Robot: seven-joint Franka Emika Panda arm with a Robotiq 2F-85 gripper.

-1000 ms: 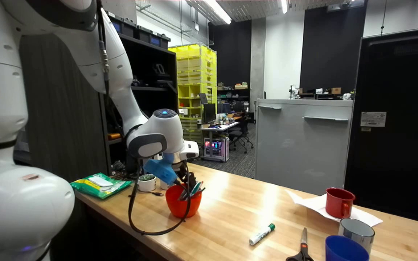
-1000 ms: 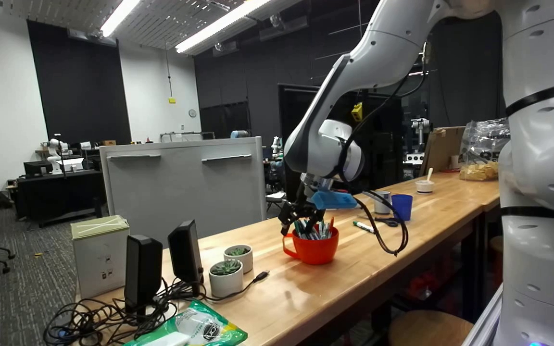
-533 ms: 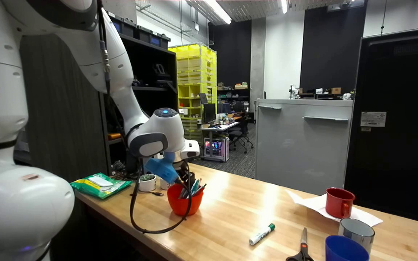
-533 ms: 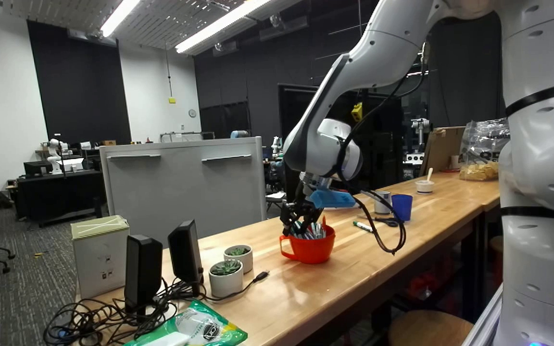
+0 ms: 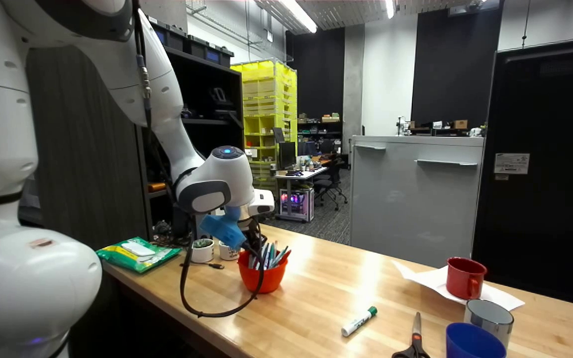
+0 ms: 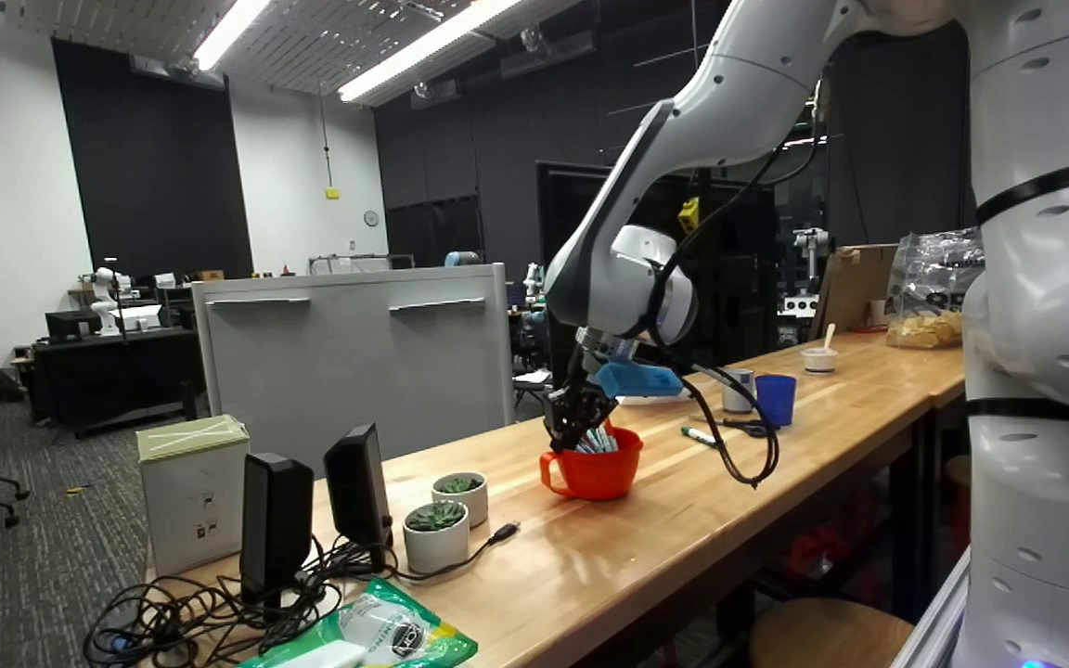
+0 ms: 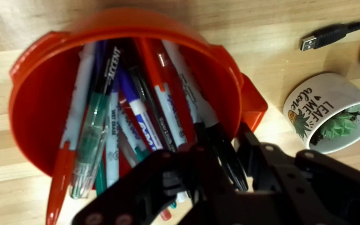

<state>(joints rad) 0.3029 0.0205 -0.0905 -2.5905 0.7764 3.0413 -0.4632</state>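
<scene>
Having slid slightly along the wooden tabletop (image 5: 316, 268), the orange-red mug (image 6: 597, 476) is propping its leaning markers (image 7: 112, 134), the gripper (image 7: 220, 143) is apparently straddling a black marker cap (image 7: 228, 158) (whether clamping, I cannot tell), and a succulent pot (image 7: 320, 100) is standing beyond.

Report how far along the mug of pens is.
Still under way: pens sit in the orange mug. In hand: the gripper is at the mug beside a black-capped marker; its hold is unclear. Left, perhaps: the green-capped marker lying on the table.
</scene>
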